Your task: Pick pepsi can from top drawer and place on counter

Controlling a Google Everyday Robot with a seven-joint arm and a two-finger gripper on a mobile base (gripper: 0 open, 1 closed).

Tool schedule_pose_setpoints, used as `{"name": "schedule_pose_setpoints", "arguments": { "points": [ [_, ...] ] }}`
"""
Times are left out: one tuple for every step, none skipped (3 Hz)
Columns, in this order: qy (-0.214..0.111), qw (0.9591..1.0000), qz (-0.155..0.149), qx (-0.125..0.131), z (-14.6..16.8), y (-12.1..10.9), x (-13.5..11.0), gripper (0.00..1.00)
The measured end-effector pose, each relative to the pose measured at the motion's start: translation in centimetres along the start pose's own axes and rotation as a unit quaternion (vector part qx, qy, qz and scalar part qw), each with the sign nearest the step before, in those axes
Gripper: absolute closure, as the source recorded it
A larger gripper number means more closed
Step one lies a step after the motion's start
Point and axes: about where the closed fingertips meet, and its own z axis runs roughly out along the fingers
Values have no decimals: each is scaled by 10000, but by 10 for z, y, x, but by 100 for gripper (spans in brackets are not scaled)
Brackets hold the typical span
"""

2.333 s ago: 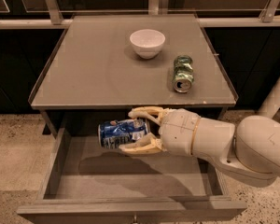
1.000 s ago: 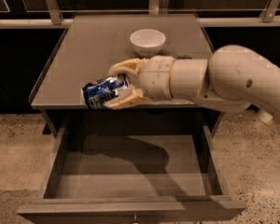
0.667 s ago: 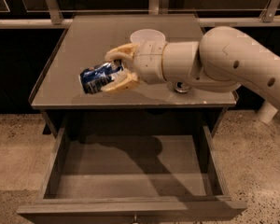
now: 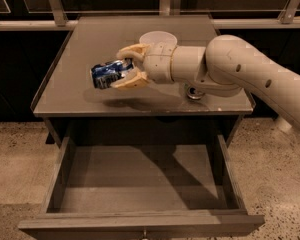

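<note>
The can (image 4: 104,75) is held on its side in the air over the left half of the bench (image 4: 75,49), with its shadow on the surface just below. The claw (image 4: 121,69) is clamped on it, one tan finger (image 4: 132,49) over its top and the other beneath. Behind the claw's wrist a white bowl (image 4: 157,36) shows in part on the bench. Under the arm (image 4: 250,69), near the bench's right front corner, the end of a second can (image 4: 194,92) peeks out. Below, the drawer (image 4: 140,184) stands pulled out, the arm's shadow across its floor.
</note>
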Motion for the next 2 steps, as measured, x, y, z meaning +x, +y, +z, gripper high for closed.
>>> {"name": "schedule_pose_setpoints", "arguments": {
  "points": [
    [-33,9999,110,81,10,-10,20,100],
    [-37,9999,118,81,10,-10,20,81]
  ]
}}
